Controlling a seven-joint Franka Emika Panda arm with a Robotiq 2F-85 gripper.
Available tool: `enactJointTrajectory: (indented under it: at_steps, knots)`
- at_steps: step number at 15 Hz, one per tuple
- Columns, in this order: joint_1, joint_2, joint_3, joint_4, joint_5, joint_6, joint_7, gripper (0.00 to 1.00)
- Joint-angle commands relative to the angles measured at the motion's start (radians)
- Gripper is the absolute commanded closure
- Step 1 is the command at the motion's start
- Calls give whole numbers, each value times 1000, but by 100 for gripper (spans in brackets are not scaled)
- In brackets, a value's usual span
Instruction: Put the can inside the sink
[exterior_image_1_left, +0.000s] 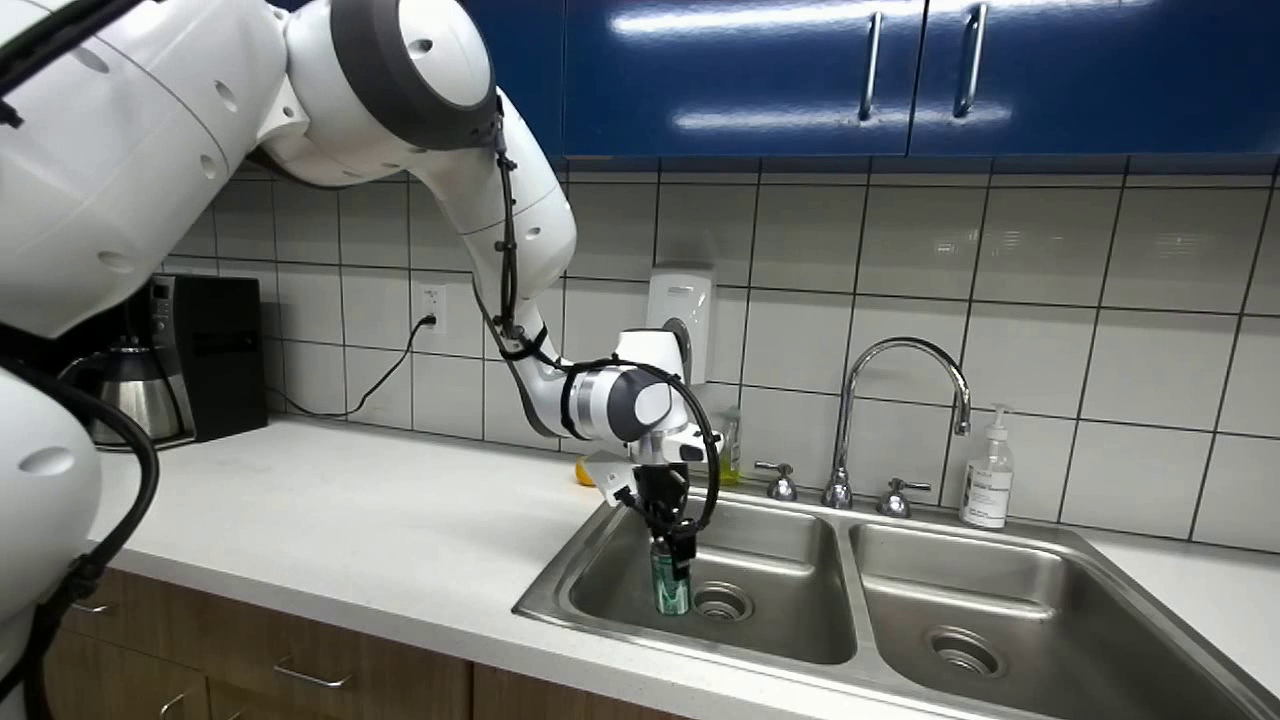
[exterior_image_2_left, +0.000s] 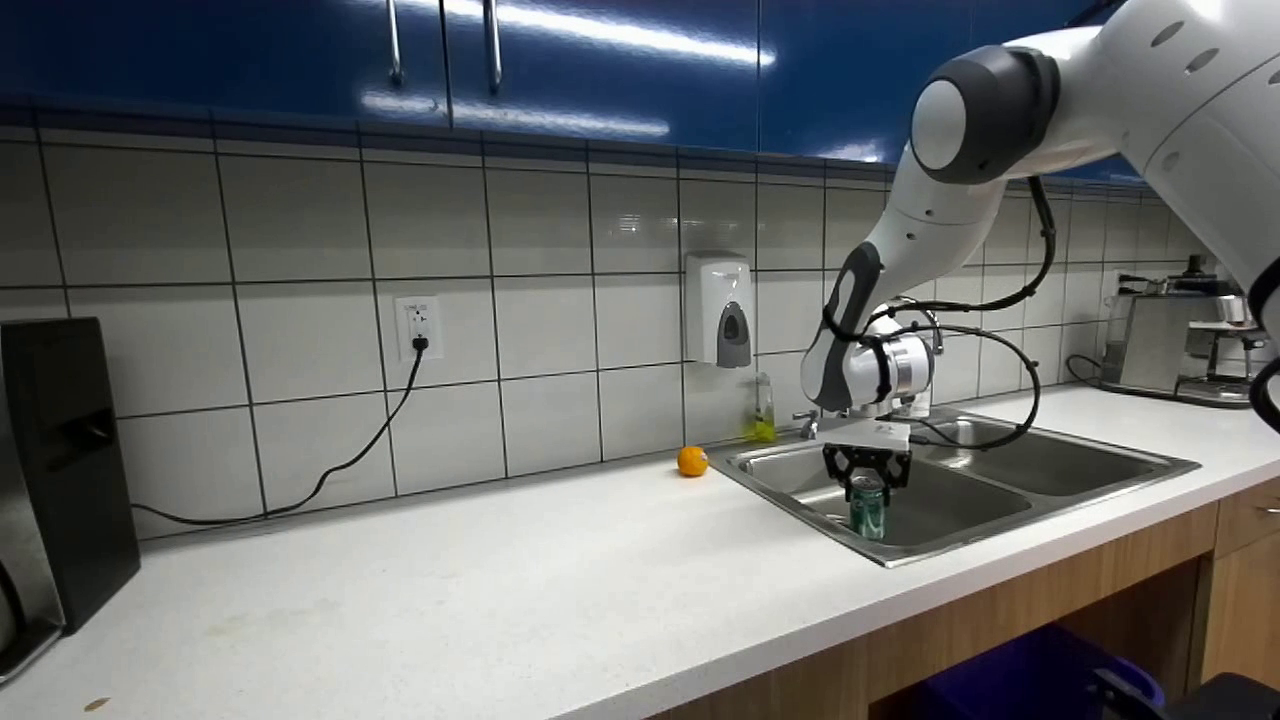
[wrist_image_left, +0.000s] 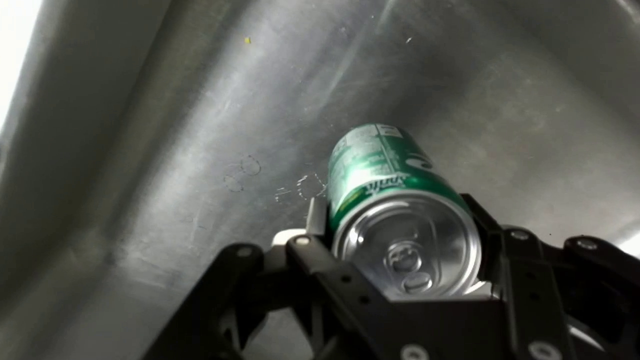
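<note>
The green can with a silvery top is inside a basin of the stainless-steel sink, beside the round drain. The can also shows in an exterior view and in the wrist view. It is upright or nearly so. My gripper points down into the basin, with its fingers on both sides of the can's upper part. In the wrist view, the gripper looks shut on the can. I cannot tell whether the can's base touches the basin floor.
A chrome faucet stands behind the basins. A soap pump bottle is beside it. An orange round object and a bottle with yellow-green liquid are near the wall. A soap dispenser hangs above.
</note>
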Motion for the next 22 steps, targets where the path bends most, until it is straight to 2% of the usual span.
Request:
enactJointTrajectory:
  at_steps: [1,11,22]
  knots:
    - [-21,36,10,64,32,-43,-10,62]
    - [-45,101,23,114,82,-97,-17,62]
    - [-48,140,21,156,85,-133,-13,62]
